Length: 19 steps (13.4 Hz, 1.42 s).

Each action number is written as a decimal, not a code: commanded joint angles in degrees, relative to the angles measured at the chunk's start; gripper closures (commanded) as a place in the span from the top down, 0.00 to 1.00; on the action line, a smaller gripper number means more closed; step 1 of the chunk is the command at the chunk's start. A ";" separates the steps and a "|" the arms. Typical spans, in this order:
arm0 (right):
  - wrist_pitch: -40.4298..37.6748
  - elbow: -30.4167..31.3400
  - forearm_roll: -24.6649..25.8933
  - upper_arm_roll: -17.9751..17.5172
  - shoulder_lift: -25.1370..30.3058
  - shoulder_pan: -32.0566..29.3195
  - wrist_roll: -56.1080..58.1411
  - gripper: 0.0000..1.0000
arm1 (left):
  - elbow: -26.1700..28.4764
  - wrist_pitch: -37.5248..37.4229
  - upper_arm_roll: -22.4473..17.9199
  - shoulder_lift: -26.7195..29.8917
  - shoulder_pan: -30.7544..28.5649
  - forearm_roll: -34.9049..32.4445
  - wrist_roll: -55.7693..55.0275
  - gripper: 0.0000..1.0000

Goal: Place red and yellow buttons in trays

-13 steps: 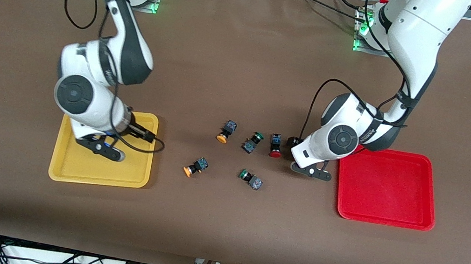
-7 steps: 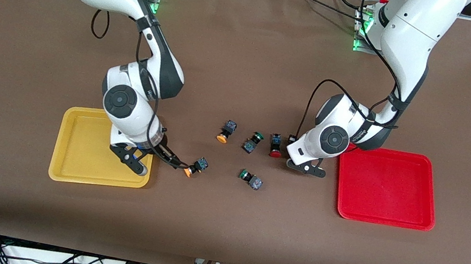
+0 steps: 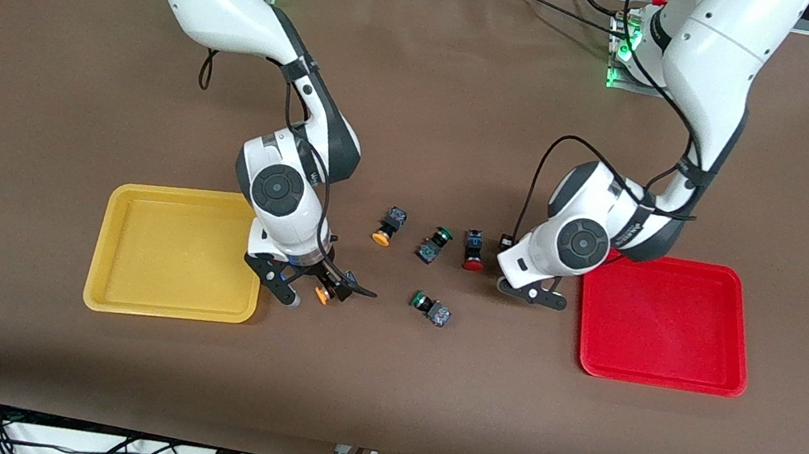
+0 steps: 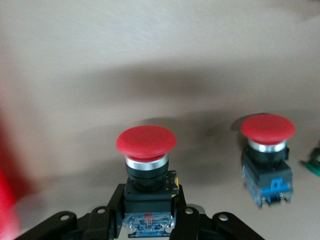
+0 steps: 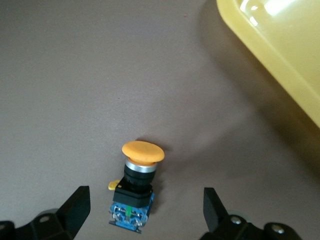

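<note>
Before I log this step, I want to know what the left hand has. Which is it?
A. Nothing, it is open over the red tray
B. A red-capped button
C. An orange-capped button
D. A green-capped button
B: in the left wrist view the left hand is shut on the dark body of a red-capped button, beside the red tray.

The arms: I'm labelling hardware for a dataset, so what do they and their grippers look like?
Both arms are glossy white with dark grey joint bands and round grey joint caps. Loose black cables loop beside them. The left gripper and right gripper have black fingers. Green lights glow at both bases.
</note>
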<state>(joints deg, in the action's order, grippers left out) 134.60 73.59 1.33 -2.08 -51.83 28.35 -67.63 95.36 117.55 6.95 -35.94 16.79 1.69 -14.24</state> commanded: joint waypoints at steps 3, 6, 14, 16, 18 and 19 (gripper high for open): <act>-0.30 -6.61 1.04 0.59 -4.33 1.26 -1.54 1.00 | -5.88 -12.43 -0.88 4.12 -7.18 -6.23 12.09 0.13; 0.57 -8.11 1.21 0.68 -6.53 2.14 -2.33 1.00 | -5.71 -10.95 -0.79 1.76 -12.64 -6.78 23.70 0.15; -1.50 -8.02 3.32 0.76 -6.01 1.80 0.91 0.00 | -5.18 -1.45 -0.79 -5.89 -17.49 -6.08 40.78 0.26; -11.32 -8.02 2.89 1.55 -2.07 0.23 9.83 0.00 | -5.45 -1.36 -0.79 -5.64 -17.58 -6.08 40.69 0.99; -19.86 -7.76 2.18 1.12 2.24 -5.03 22.92 0.00 | -5.45 -1.80 -0.71 -5.46 -17.93 -5.99 40.78 1.00; -23.64 -7.67 2.09 1.11 3.48 -7.06 29.16 0.00 | -5.45 -2.15 -0.71 -5.11 -18.02 -5.99 40.69 1.00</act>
<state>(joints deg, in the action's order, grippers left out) 117.41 64.28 3.85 0.10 -52.71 26.05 -49.17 90.16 116.25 5.43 -41.86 -0.30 -3.95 25.25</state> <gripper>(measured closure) 0.564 0.392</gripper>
